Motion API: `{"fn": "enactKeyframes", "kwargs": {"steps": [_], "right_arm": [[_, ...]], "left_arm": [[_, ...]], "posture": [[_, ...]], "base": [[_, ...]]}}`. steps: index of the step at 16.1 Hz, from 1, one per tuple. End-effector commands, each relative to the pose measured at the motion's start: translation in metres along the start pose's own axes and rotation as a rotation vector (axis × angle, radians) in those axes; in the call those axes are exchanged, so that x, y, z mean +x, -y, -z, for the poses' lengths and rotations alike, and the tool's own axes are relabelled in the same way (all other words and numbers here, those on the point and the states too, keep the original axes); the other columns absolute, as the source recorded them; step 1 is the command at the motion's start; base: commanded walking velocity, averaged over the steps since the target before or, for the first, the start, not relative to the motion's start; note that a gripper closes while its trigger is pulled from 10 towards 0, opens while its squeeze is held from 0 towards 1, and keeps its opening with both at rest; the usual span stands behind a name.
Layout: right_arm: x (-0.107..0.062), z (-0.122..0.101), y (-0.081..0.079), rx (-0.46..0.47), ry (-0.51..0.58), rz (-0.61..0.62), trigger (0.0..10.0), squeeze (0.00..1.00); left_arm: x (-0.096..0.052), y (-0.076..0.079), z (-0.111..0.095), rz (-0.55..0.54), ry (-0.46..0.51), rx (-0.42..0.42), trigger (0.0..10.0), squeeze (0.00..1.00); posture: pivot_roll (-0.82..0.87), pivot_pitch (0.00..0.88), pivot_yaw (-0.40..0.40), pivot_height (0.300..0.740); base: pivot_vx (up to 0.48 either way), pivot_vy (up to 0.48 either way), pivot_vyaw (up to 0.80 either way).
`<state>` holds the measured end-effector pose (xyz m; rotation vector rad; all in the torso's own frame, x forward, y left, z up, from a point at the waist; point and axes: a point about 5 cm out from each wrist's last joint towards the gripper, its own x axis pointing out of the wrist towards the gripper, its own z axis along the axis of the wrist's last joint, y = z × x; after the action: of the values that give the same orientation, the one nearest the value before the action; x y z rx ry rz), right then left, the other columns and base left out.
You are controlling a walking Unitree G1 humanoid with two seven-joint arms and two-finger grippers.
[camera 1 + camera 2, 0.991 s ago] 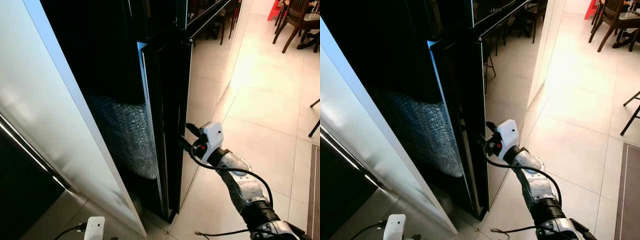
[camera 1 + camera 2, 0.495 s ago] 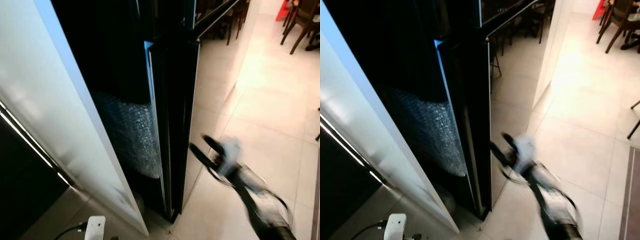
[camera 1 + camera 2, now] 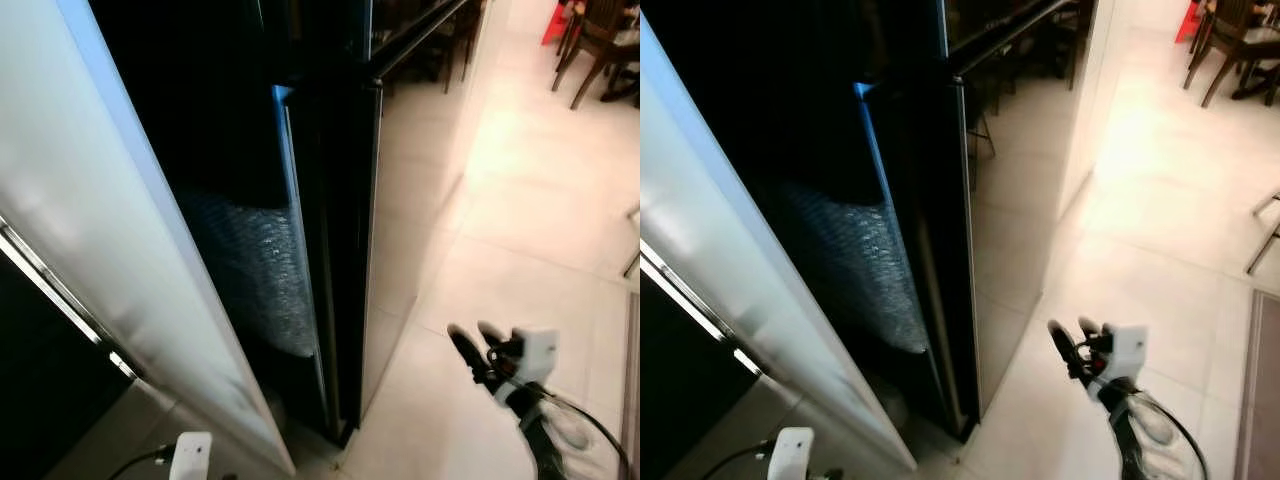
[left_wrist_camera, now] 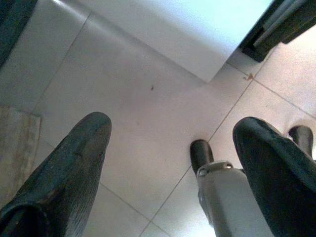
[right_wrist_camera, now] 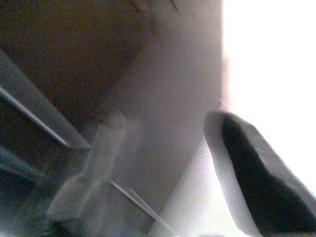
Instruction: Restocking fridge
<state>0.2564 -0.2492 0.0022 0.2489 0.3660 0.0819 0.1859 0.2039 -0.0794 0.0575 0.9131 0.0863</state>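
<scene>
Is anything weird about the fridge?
Yes. The black fridge door is shut, and beside it hangs some bubble wrap, odd packing to find on a fridge. The right gripper is off the door, holding nothing.

On my feed I count: one fridge point(image 3: 340, 200), its black doors shut; one white panel point(image 3: 120, 250) beside it; some bubble wrap in the gap between them (contents, if any, unreadable); two grippers, right gripper point(image 3: 478, 345) and left gripper point(image 4: 173, 163); two wooden chairs point(image 3: 590, 45), partly cropped.
</scene>
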Motion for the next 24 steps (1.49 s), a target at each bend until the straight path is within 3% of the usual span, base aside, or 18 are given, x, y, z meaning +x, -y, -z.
{"fn": "enactKeyframes", "kwargs": {"steps": [1,2,3,4,8,11,13,15,19,21,24], "right_arm": [[-0.007,0.029,0.008,0.009,-0.152,0.136,10.0,0.00],[-0.007,0.029,0.008,0.009,-0.152,0.136,10.0,0.00],[-0.022,0.071,0.000,-0.070,-0.385,0.167,10.0,0.00],[-0.035,0.099,-0.011,-0.106,-0.515,0.153,10.0,0.00],[-0.044,0.120,-0.026,-0.047,-0.564,0.165,10.0,0.00],[-0.050,0.129,-0.029,-0.058,-0.587,0.163,10.0,0.00],[-0.056,0.131,-0.021,-0.066,-0.613,0.193,10.0,0.00],[-0.058,0.131,-0.018,-0.054,-0.614,0.207,10.0,0.00],[-0.053,0.130,-0.023,-0.078,-0.615,0.176,10.0,0.00],[-0.050,0.137,-0.042,-0.060,-0.608,0.171,10.0,0.00],[-0.049,0.140,-0.047,-0.069,-0.625,0.163,10.0,0.00]], "left_arm": [[-0.001,-0.005,0.004,-0.003,-0.018,0.031,10.0,0.00],[-0.001,-0.005,0.004,-0.003,-0.018,0.031,10.0,0.00],[-0.001,-0.008,0.005,-0.012,-0.020,0.023,10.0,0.00],[-0.003,-0.013,0.009,-0.023,-0.029,0.015,10.0,0.00],[-0.006,-0.022,0.018,-0.031,-0.060,0.011,10.0,0.00],[-0.007,-0.020,0.026,-0.032,-0.072,-0.003,10.0,0.00],[-0.010,-0.043,0.025,-0.070,-0.076,-0.026,10.0,0.00],[-0.012,-0.057,0.022,-0.098,-0.070,-0.040,10.0,0.00],[-0.017,-0.085,0.019,-0.159,-0.071,-0.066,10.0,0.00],[-0.018,-0.079,0.025,-0.149,-0.087,-0.057,10.0,0.00],[-0.018,-0.084,0.020,-0.145,-0.080,-0.042,10.0,0.00]], "posture": [[-0.18,0.000,0.079,0.740],[-0.18,0.000,0.079,0.740],[-0.15,0.000,0.064,0.740],[-0.13,0.000,0.059,0.740],[-0.11,0.000,0.054,0.740],[-0.07,0.000,0.025,0.740],[-0.02,0.000,0.014,0.740],[0.01,0.000,0.011,0.740],[-0.01,0.000,0.034,0.740],[-0.02,0.000,0.050,0.740],[-0.06,0.000,0.059,0.740]], "base": [[0.000,0.000,0.00],[0.000,0.000,0.00],[0.000,0.000,0.00],[0.000,0.000,0.00],[0.000,0.000,0.00],[0.000,0.000,0.53],[0.000,0.000,0.80],[0.000,0.000,0.80],[0.000,0.000,0.80],[0.000,0.000,0.80],[0.000,0.000,0.80]]}}
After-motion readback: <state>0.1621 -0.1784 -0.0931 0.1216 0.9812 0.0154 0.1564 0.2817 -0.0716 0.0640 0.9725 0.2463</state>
